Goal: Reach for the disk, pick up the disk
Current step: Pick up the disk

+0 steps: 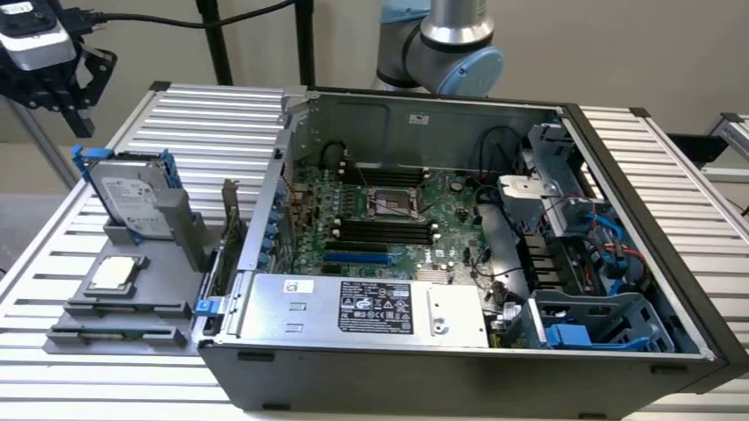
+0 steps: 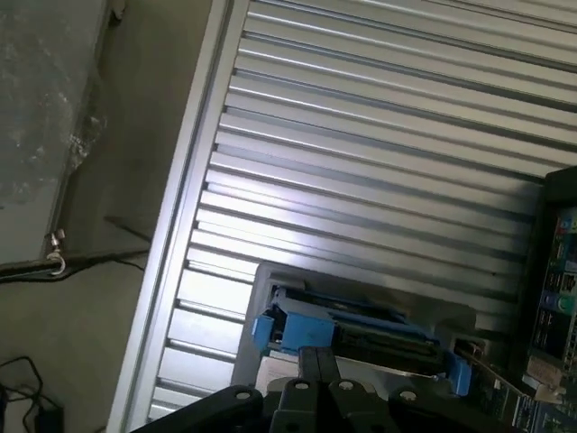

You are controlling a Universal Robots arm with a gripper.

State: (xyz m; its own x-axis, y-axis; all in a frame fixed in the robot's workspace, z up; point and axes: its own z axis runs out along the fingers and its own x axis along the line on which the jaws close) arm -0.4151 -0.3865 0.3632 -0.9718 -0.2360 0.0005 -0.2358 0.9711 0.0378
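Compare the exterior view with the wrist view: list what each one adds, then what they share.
Exterior view adds: the arm's joint, the power supply with its black label, and a square chip. Wrist view adds: the floor beside the table, with a dark cable. Shared: the disk standing on edge, the ribbed table, and the end effector, apart from the disk.

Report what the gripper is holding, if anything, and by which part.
Nothing is held. The gripper hangs in the air above the disk, apart from it. The disk stands upright in its grey holder, untouched.
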